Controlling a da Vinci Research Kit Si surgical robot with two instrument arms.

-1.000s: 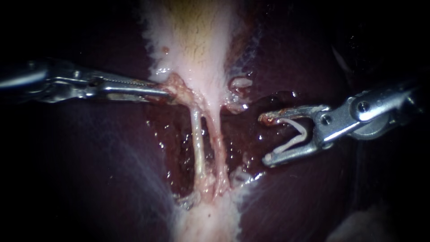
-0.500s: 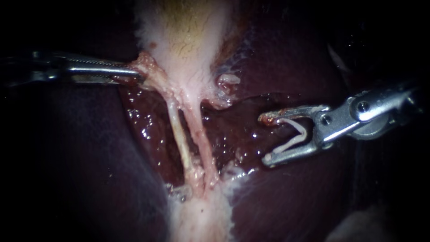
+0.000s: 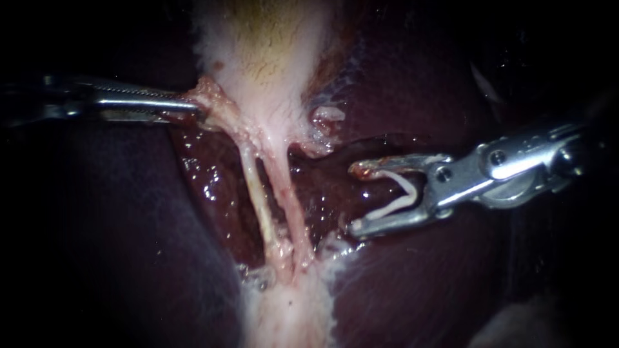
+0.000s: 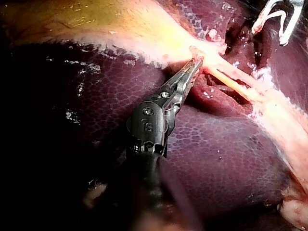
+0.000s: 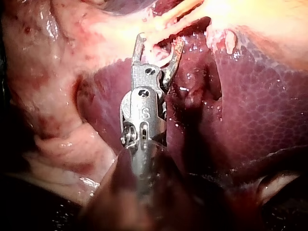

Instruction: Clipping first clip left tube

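Two thin tubes run side by side from the pale gallbladder [image 3: 271,51] down to white tissue: the paler left tube [image 3: 258,200] and the pinker right tube [image 3: 288,200]. My left instrument [image 3: 196,106] is shut on the ragged tissue at the gallbladder's neck and holds it out to the left, seen also in the left wrist view [image 4: 195,65]. My right instrument [image 3: 353,198] stands to the right of the tubes, apart from them. Its jaws are spread wide and carry an open white clip [image 3: 401,193]. In the right wrist view the right instrument [image 5: 156,45] points at the tubes.
Dark wet liver [image 3: 129,258] lies on both sides, with a raw glistening bed [image 3: 219,187] behind the tubes. A small pale tag of tissue [image 3: 327,116] sits right of the neck. The view's edges are dark.
My left instrument pulled the neck tissue left and upward, slanting the tubes and baring more raw bed. Then my right instrument, with its clip, moved left toward the tubes.
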